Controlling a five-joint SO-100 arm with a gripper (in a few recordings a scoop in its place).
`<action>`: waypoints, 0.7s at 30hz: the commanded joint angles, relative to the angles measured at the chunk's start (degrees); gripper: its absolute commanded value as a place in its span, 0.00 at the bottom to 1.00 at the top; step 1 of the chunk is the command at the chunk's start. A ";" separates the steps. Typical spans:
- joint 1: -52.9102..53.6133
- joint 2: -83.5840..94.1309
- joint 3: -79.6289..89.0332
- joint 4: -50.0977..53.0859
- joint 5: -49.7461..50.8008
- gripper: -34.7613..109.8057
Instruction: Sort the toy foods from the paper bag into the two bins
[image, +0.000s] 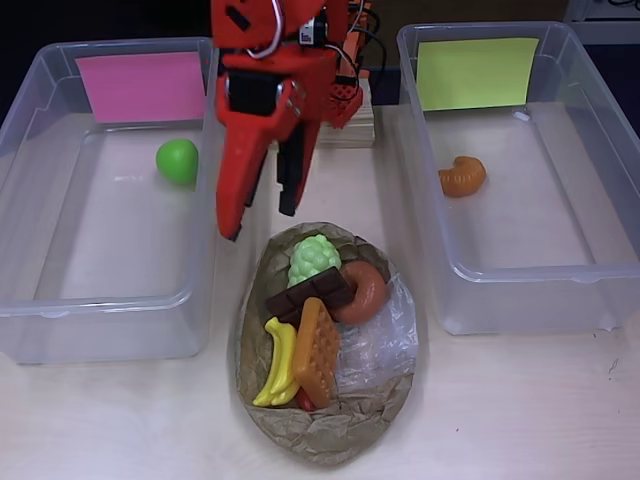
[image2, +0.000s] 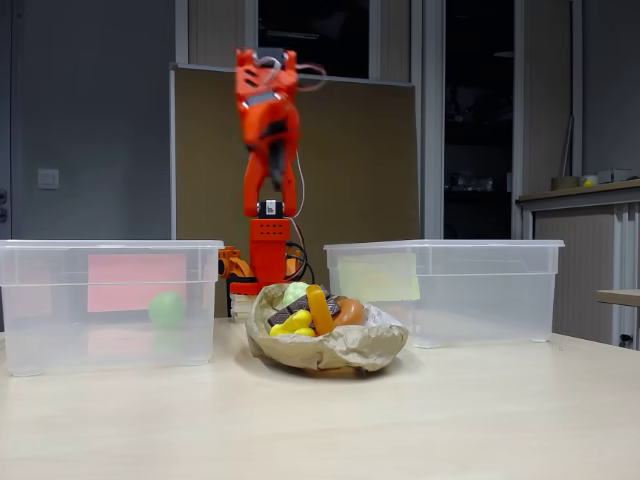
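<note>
Arm colour: bright red-orange plastic shells on every link of the arm (image2: 268, 120).
Servos: black blocks set into the red casing, seen from overhead.
Pincer (image: 260, 215): one long tapering red finger beside a shorter red one.
Cables: thin black and white wires looping near the wrist, more black wires bunched behind the base (image2: 268, 258).
Base: a square red block, with a small dark round fitting just above it.

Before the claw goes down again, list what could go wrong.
The toys sit piled in the paper bag: the chocolate bar leans on the donut and grapes, so grabbing one may drag another out. The crumpled bag could shift. The open claw hangs beside the pink-labelled bin and might clip its wall.
</note>
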 joint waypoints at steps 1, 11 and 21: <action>-3.69 -4.13 0.18 -3.34 6.15 0.51; -10.55 -8.53 7.73 -7.82 19.07 0.52; -16.00 -5.98 18.90 -13.80 26.63 0.49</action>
